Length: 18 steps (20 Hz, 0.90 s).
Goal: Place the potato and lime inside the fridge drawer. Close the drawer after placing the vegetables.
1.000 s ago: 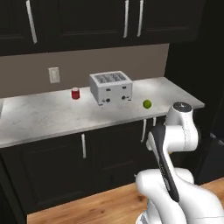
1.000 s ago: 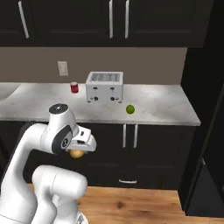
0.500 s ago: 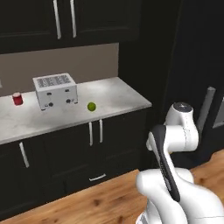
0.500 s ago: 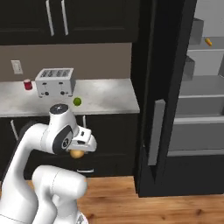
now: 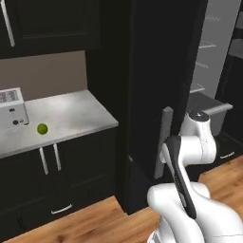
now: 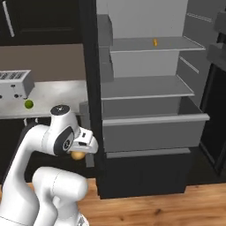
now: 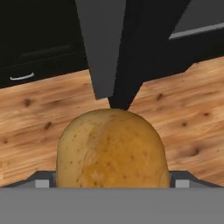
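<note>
The tool point(image 6: 80, 152), clamped on the potato point(image 7: 112, 148), hangs low; the open fridge drawer point(image 6: 154, 132) lies to its right and slightly higher, front facing out.

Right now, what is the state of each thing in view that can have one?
potato: held in the tool, above the wood floor
tool: shut on the potato
lime: resting on the counter, by the toaster
fridge drawer: pulled out, open
fridge door: open
</note>
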Motion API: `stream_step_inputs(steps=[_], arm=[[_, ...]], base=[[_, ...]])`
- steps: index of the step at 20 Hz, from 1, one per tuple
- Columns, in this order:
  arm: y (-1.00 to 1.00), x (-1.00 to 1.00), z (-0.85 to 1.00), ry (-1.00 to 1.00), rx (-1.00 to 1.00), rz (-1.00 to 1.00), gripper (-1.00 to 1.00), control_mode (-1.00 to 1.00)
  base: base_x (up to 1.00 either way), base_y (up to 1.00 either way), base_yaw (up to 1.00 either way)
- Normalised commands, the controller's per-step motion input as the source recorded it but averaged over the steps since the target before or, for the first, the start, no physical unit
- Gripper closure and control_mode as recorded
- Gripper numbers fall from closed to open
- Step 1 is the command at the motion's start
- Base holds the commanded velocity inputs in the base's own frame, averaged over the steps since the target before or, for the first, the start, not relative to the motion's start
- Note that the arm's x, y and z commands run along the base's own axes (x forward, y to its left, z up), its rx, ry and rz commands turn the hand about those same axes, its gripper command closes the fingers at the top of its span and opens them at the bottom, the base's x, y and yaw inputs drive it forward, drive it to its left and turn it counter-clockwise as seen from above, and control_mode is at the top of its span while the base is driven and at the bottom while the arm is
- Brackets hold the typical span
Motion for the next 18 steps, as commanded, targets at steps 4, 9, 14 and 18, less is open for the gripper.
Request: stream_step_inputs(steps=[4,9,14,18], arm=[[0.0,0.0,0.0,0.0,0.0,0.0,1.0,1.0],[0.0,0.0,0.0,0.0,0.0,0.0,1.0,1.0],[0.0,0.0,0.0,0.0,0.0,0.0,1.0,1.0],[0.0,0.0,0.0,0.0,0.0,0.0,1.0,1.0]], base=[[0.26,-1.0,0.0],[0.64,-0.89,0.0],[0.94,-0.29,0.25],[0.17,-0.55,0.35]])
